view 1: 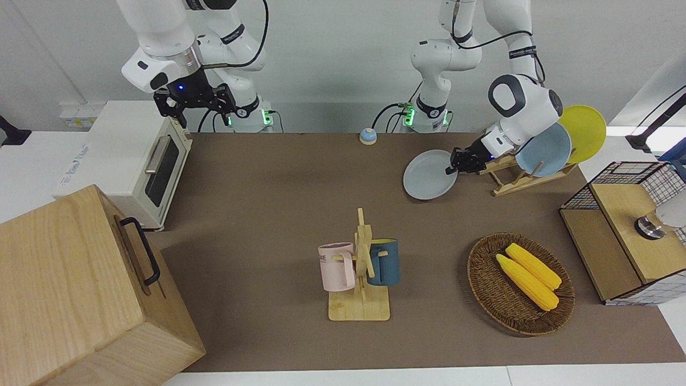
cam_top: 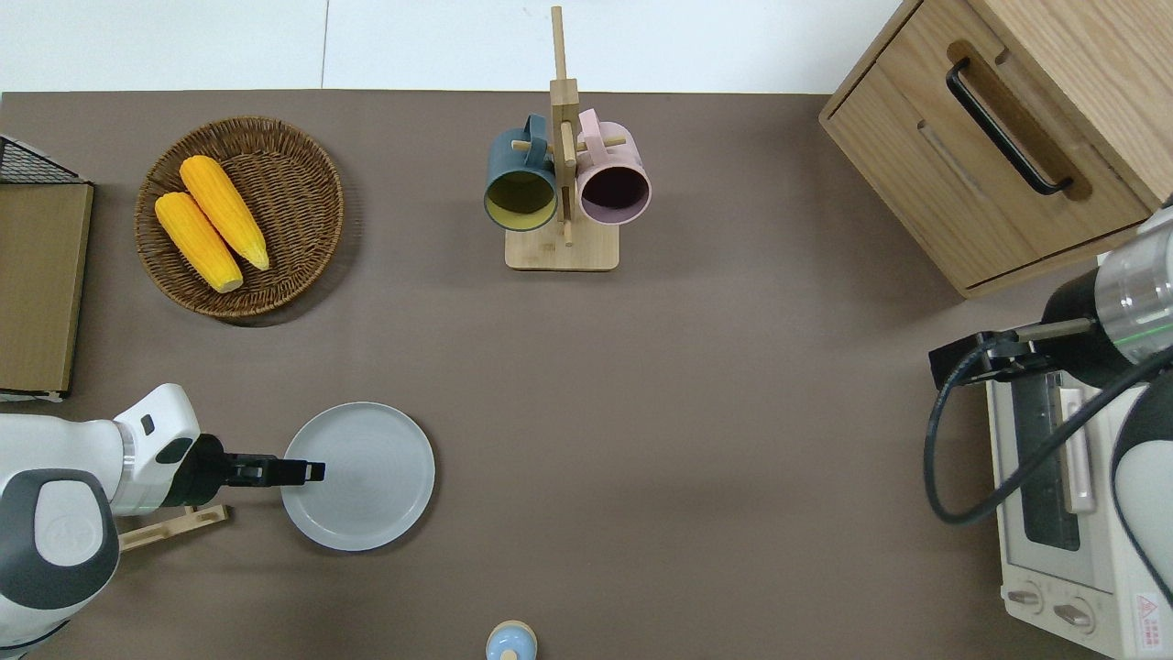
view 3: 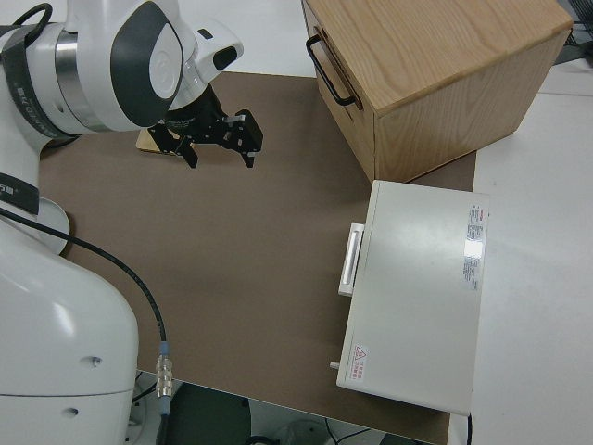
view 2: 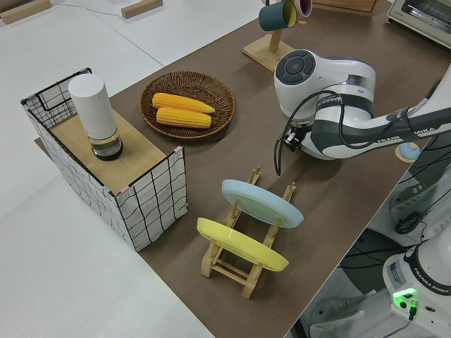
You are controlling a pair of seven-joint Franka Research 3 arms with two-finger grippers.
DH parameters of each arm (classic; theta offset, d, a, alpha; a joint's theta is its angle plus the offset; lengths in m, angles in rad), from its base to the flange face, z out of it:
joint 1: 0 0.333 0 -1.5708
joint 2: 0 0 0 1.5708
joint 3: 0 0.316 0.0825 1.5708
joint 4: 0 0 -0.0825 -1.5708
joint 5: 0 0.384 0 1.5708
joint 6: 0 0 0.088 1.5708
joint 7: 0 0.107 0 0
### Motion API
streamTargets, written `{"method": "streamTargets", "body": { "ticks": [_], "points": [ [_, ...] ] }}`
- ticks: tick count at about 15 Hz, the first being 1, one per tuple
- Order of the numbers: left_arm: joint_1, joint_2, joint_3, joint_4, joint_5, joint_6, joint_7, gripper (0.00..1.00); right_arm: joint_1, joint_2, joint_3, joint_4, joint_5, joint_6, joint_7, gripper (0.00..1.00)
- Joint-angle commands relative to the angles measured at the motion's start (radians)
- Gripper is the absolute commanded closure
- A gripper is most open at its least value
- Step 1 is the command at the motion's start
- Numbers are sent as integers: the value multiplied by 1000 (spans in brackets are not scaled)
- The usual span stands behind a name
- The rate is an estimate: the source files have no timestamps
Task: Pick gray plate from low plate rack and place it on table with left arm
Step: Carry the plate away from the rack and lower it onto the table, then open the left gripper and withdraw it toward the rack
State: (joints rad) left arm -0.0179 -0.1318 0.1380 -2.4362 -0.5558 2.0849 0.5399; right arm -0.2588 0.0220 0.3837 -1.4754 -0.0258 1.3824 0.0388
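Observation:
The gray plate (view 1: 427,175) (cam_top: 367,477) is over the brown table (view 1: 268,214) (cam_top: 733,412), beside the low plate rack (view 1: 515,179) (cam_top: 174,524) (view 2: 239,262), toward the table's middle. It tilts slightly, its lower edge at or just above the mat. My left gripper (view 1: 454,163) (cam_top: 310,472) is opening at the plate's rim on the side toward the rack. The rack holds a light blue plate (view 1: 544,150) (view 2: 261,202) and a yellow plate (view 1: 583,132) (view 2: 239,244). The right arm is parked, its gripper (view 3: 222,159) open. In the left side view the arm hides the gray plate.
A mug stand (cam_top: 561,183) with a pink and a dark blue mug stands mid-table. A wicker basket of corn (cam_top: 240,215) lies farther from the robots than the plate. A small blue knob (cam_top: 510,642), a toaster oven (view 1: 134,161), a wooden cabinet (view 1: 80,289) and a wire box (view 1: 627,236) line the edges.

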Motion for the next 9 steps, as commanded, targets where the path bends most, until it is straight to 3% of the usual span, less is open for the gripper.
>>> {"method": "streamTargets", "body": {
  "ticks": [1,5,9],
  "points": [
    [-2,-2,8,-1,-9,12,22,199,-23,-2,20,7,-5,-11,12,17],
    [-2,-9,9,12,19,11,2,166,-23,-2,21,7,-5,-11,12,17],
    [-8,-32,-3,83,201,-15,-158,120,-23,-2,21,7,-6,-11,12,17]
  ]
}}
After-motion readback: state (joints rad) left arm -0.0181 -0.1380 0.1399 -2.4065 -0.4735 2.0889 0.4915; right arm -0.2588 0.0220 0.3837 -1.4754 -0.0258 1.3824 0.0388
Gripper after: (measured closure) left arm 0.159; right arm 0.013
